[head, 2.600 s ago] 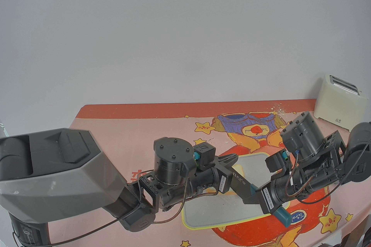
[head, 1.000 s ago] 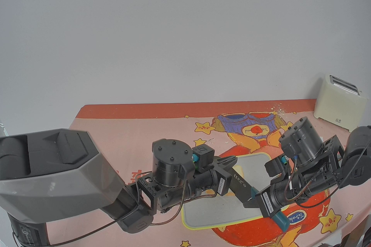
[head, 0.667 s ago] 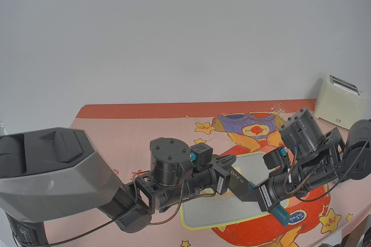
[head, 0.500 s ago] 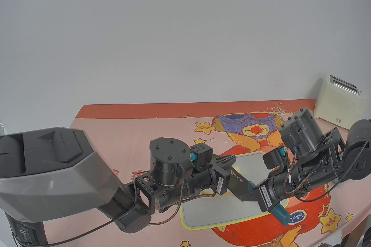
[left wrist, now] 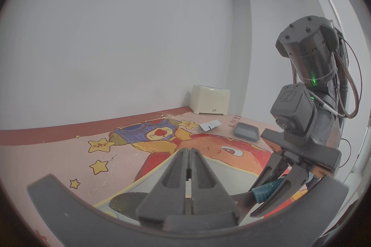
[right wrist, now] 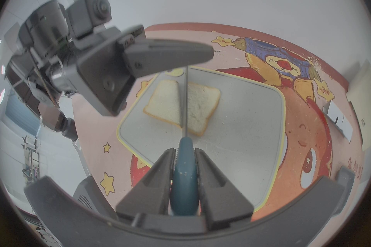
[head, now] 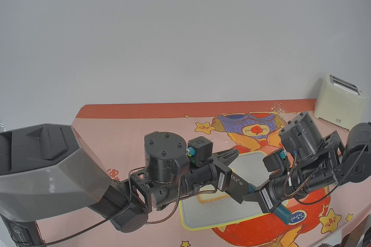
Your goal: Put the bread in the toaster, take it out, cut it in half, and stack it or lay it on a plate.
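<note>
A slice of white bread [right wrist: 181,107] lies flat on the white, yellow-rimmed cutting board [right wrist: 239,124]. My right gripper [right wrist: 184,151] is shut on the teal handle of a knife [right wrist: 184,178]. The thin blade [right wrist: 184,97] runs across the middle of the slice. My left gripper [right wrist: 208,53] hangs shut just above the far side of the bread, and I see nothing held in it. From the head view, both grippers meet over the board [head: 216,213], the left gripper [head: 234,154] above the right gripper [head: 255,194]. The cream toaster [head: 340,101] stands at the far right corner.
A small dark grey dish [left wrist: 247,131] and a folded pale card [left wrist: 208,125] lie on the printed pink tablecloth between the board and the toaster [left wrist: 210,99]. A grey wall closes off the back of the table. The left half of the cloth is bare.
My left arm has drawn back a little to the left and its gripper has lifted slightly. The right gripper and knife have hardly moved.
</note>
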### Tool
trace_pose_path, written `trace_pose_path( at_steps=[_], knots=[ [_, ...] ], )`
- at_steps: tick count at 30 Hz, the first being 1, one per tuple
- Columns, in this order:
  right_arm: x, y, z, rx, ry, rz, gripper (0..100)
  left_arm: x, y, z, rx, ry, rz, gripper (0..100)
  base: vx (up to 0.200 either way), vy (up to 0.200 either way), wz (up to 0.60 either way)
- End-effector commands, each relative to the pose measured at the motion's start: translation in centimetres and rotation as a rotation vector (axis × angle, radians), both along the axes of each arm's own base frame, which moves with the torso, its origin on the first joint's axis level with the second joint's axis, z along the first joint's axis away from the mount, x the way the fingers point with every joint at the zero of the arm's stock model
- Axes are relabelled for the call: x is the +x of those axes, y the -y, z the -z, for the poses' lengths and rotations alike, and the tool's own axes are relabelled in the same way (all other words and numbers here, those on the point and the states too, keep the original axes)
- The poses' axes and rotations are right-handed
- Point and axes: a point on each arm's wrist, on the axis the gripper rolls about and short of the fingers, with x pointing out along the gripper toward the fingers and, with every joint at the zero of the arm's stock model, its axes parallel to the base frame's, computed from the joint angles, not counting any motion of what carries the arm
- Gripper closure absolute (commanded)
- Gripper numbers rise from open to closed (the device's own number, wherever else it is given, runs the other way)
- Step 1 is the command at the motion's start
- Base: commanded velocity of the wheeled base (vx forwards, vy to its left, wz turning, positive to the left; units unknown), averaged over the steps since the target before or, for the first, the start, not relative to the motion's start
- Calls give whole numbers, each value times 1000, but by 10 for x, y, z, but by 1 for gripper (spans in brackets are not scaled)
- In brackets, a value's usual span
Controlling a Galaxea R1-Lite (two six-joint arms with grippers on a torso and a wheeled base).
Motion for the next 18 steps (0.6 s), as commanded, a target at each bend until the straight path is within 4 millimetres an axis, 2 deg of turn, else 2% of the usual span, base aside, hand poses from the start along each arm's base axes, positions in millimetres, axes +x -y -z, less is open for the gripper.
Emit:
trace_pose_path(
  at_steps=[1, 10, 18],
  knots=[
    [-1, 0, 1, -8, -5, -1, 100, -1, -1, -3, -6, 7, -1, 100, 0, 0, 0],
    [0, 1, 1, -62, 46, -21, 100, 3, -6, -4, -7, 8, -18, 100, 0, 0, 0],
    [-3, 4, 6, -107, 59, -51, 100, 1, -7, 4, 14, -9, -18, 100, 0, 0, 0]
  ],
)
